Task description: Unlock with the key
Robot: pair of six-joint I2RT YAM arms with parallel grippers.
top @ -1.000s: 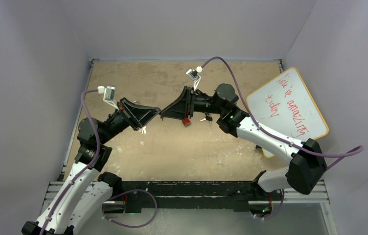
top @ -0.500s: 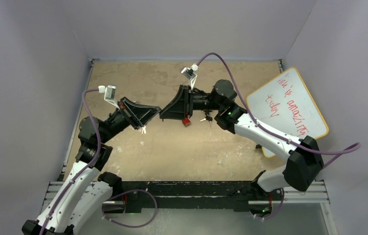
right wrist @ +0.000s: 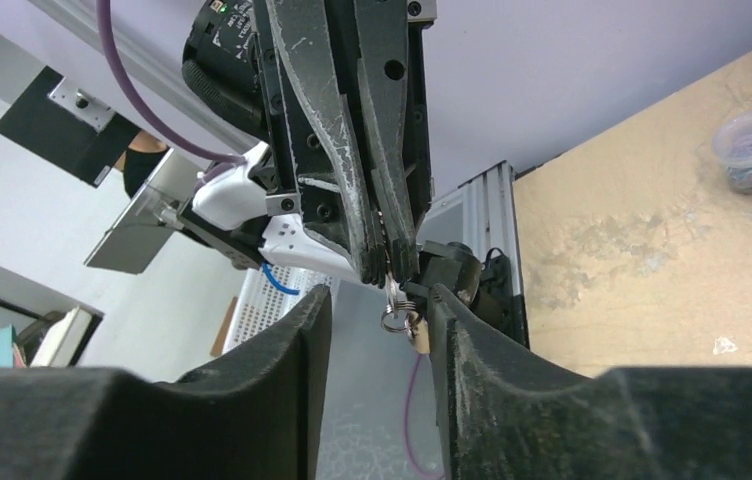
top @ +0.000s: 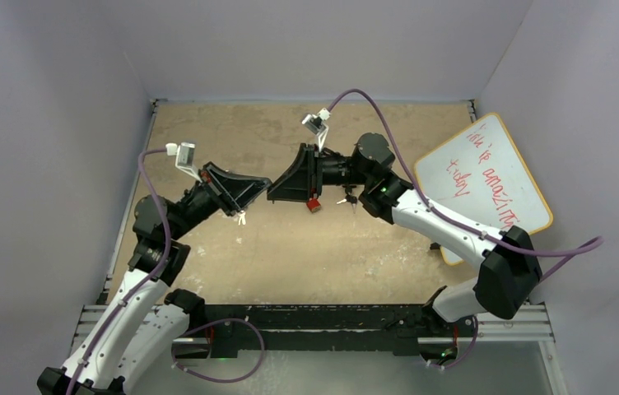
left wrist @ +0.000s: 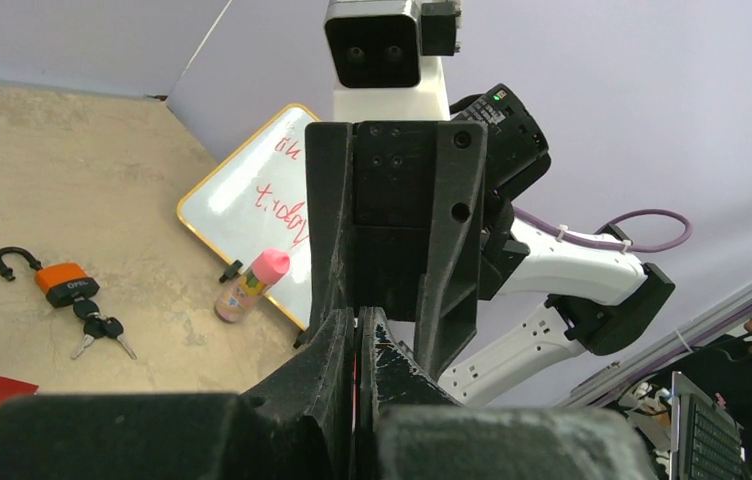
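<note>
Presently the left gripper (right wrist: pixel 384 268) is pinching a small key (right wrist: pixel 395 300) at its very fingertips, clenched tight. The key is hanging on past them, roughly in line with the left fingers, with its ring (right wrist: pixel 392 321) dangling at the end. The right gripper (right wrist: pixel 379 298) is meeting it nose to nose in mid-air over the middle of the table (top: pixel 290 255). Its fingers are standing spread, one on either side of the key and, as far as the right wrist view is telling, not touching it. So the key is sitting between the right fingers, which are gripping nothing.

The orange padlock (left wrist: pixel 64 283) is lying flat on the table, well apart from both grippers. A bunch of keys (left wrist: pixel 97 328) is lying just beside it, on the side towards the whiteboard (left wrist: pixel 252 225). Its shackle is looking swung open, though it is too small to be sure. Judging from the overhead view, the right arm is reaching across the spot where the padlock is lying, so that arm is the nearer one. Any move to the padlock is going to mean carrying the key down and back towards the right side.
</note>
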